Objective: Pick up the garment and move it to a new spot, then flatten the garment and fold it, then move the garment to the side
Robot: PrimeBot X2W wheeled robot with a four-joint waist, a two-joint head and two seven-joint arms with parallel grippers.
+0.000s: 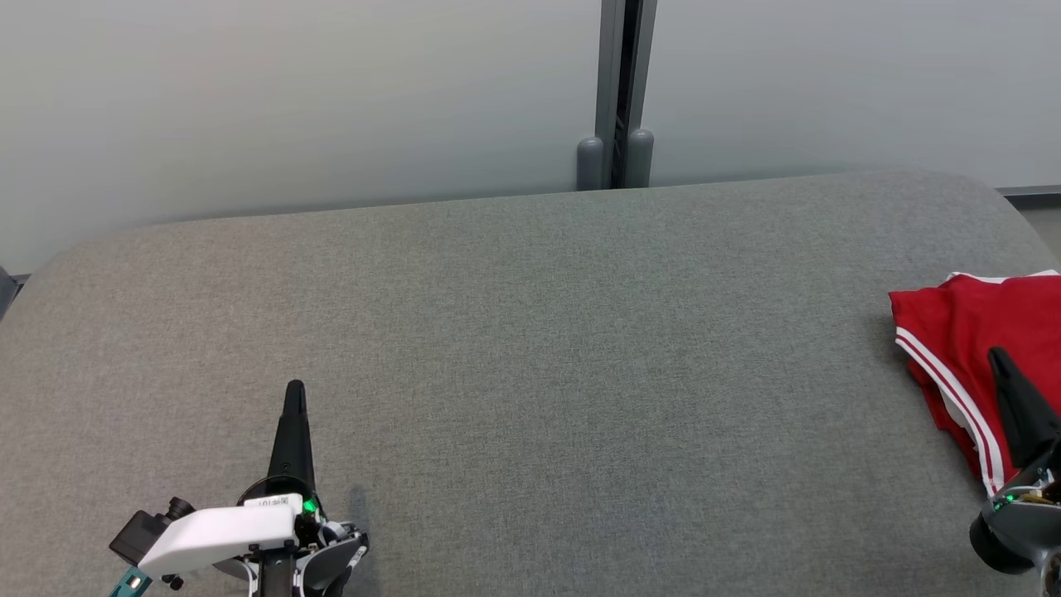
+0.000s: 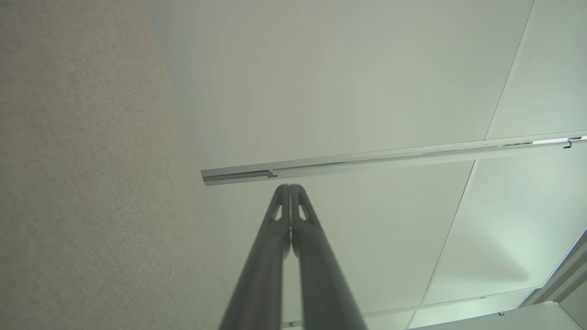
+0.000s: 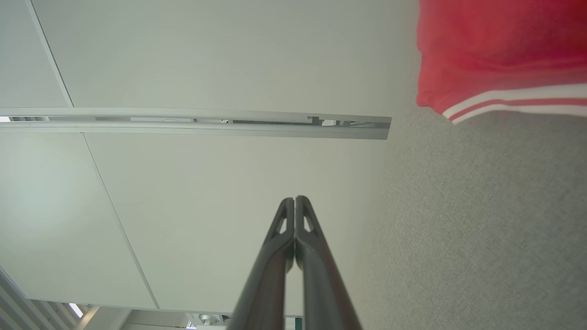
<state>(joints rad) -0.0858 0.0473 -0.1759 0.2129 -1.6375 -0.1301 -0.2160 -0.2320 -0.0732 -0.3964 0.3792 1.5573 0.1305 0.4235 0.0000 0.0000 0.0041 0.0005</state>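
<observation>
Surface: grey woven cloth covers the surface (image 1: 530,332), which has rounded far corners.
Background: pale wall panels (image 1: 290,99) stand behind the far edge. A dark upright post (image 1: 617,83) splits them just right of that edge's middle.
Garment: the red garment (image 1: 953,332) with white stripes (image 1: 953,390) lies bunched at the right edge of the surface, partly cut off by the frame. The right wrist view shows one striped corner of it (image 3: 495,50) lying on the grey cloth (image 3: 481,229).
Left jaws: closed tight with nothing between them, near the front edge toward the left corner. The long dark fingers (image 1: 294,431) point at the far edge. In the left wrist view the fingers (image 2: 268,266) meet at their tips.
Right jaws: closed tight and empty, by the front right corner. In the head view the fingers (image 1: 1024,410) overlap the garment's near part; whether they touch the cloth I cannot tell. In the right wrist view the fingers (image 3: 275,270) meet at their tips, with the garment off to one side and clear of them.
</observation>
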